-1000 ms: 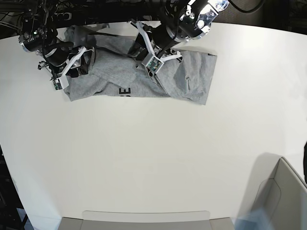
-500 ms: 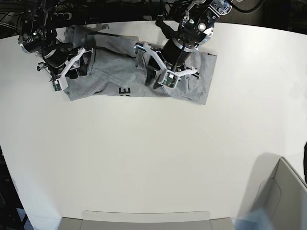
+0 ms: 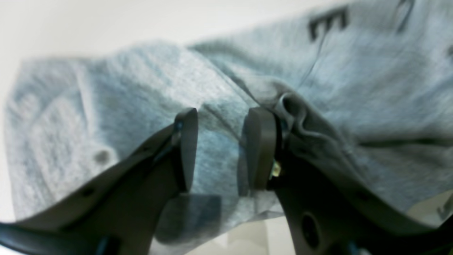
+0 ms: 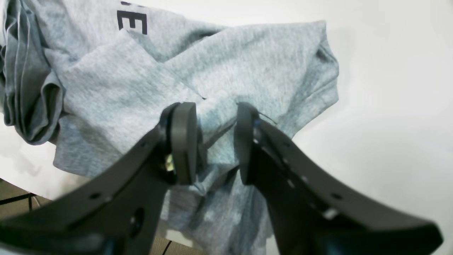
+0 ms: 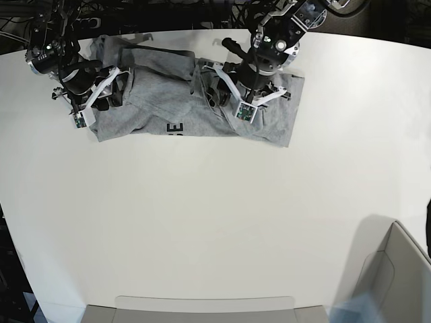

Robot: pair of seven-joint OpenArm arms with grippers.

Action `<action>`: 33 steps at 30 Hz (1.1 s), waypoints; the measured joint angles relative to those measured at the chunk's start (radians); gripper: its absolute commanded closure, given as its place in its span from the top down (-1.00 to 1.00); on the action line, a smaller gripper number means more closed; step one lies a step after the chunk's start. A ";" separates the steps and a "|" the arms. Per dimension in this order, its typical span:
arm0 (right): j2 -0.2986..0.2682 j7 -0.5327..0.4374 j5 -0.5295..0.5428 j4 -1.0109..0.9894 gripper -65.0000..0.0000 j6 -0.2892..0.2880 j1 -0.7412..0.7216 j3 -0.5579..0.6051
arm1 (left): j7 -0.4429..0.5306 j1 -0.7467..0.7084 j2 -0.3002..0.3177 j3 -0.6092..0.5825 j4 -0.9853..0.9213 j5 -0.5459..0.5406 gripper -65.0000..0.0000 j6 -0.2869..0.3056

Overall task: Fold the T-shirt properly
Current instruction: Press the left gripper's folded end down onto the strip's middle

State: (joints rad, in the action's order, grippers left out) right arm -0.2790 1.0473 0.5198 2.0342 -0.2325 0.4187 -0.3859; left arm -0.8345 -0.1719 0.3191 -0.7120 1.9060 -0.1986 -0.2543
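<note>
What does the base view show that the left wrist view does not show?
Only the base view shows the whole white table, the right gripper at the shirt's other end, and a grey bin at the table's corner. Only the left wrist view shows the left gripper up close: its jaws stand apart, with grey cloth between them and a bunched fold beside one finger. Both views show the grey T-shirt lying crumpled, with part of its black lettering.

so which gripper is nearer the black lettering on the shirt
The left gripper, over the T-shirt's middle; the right gripper sits at its far end.
</note>
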 measured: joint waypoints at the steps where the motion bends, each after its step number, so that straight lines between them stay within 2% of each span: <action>1: 0.000 0.000 0.000 0.000 -0.39 0.000 0.000 0.000 | 0.001 0.000 0.003 0.000 0.000 0.000 -0.25 0.000; 9: 0.000 0.000 0.000 0.000 -0.39 0.000 0.000 0.000 | 0.004 0.003 0.000 -0.002 -0.044 0.004 -0.29 0.001; 11: 0.000 0.000 0.000 0.000 -0.39 0.000 0.000 0.000 | 0.003 0.003 0.002 -0.002 -0.053 0.004 -0.48 0.001; 15: 0.000 0.000 0.000 0.000 -0.39 0.000 0.000 0.000 | 0.007 0.003 0.002 -0.002 -0.048 0.004 -1.00 0.000; 21: 0.000 0.000 0.000 0.000 -0.39 0.000 0.000 0.000 | 0.009 0.002 0.002 -0.002 0.027 0.003 -1.00 -0.001; 23: 0.000 0.000 0.000 0.000 -0.39 0.000 0.000 0.000 | 0.043 0.000 0.002 -0.005 0.069 0.004 -1.00 0.000; 26: 0.003 -0.001 0.000 0.000 -0.39 0.000 0.000 0.000 | 0.077 0.006 0.012 -0.088 0.086 0.015 -1.00 -0.008; 30: 0.003 -0.001 0.000 0.000 -0.39 0.000 -0.002 0.000 | 0.053 0.043 0.016 -0.246 0.082 0.007 -1.00 0.001; 33: 0.003 -0.001 0.000 0.000 -0.39 0.000 -0.003 0.000 | 0.067 0.080 0.034 -0.322 0.082 -0.001 -1.00 0.008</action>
State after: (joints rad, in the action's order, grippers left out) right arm -0.2764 1.0466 0.5194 2.0342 -0.2325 0.4156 -0.3859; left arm -0.7673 -0.0921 0.3534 -1.0340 1.9884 -0.1997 -0.2459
